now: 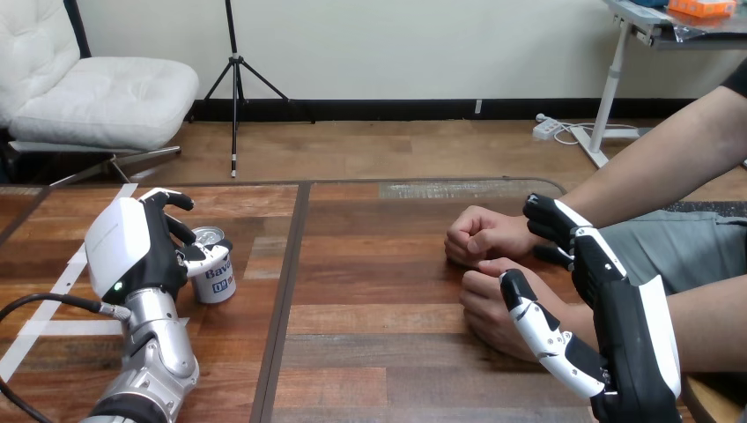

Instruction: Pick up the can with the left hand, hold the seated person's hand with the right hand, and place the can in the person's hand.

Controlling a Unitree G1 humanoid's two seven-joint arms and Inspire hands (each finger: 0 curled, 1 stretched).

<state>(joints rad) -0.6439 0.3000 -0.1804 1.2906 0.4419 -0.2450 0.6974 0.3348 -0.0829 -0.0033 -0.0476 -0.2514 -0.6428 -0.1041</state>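
Nearest on the right, the right robot hand [630, 335], black with white shells on its back, reaches from the near right corner toward the person's two hands. Its fingers [564, 231] are extended and spread, and its thumb [533, 319] stands well apart from them, so this robot hand is open. The thumb lies over the person's near hand [484, 304], a loose fist resting on the brown wooden desk [370, 291]; whether it touches that fist cannot be told. The fingertips end beside the wrist of the person's far hand [480, 236], also a closed fist on the desk, just beyond the near one.

On the left, a silver forearm [163, 352] rises from the near edge to the left robot hand [128, 242], whose white back faces the camera. Its fingers [181, 231] are curled round a small white metal can with a silver top and blue print [213, 269], gripping it from the left side. The can is upright at the desk's left part, well apart from the person's hands.
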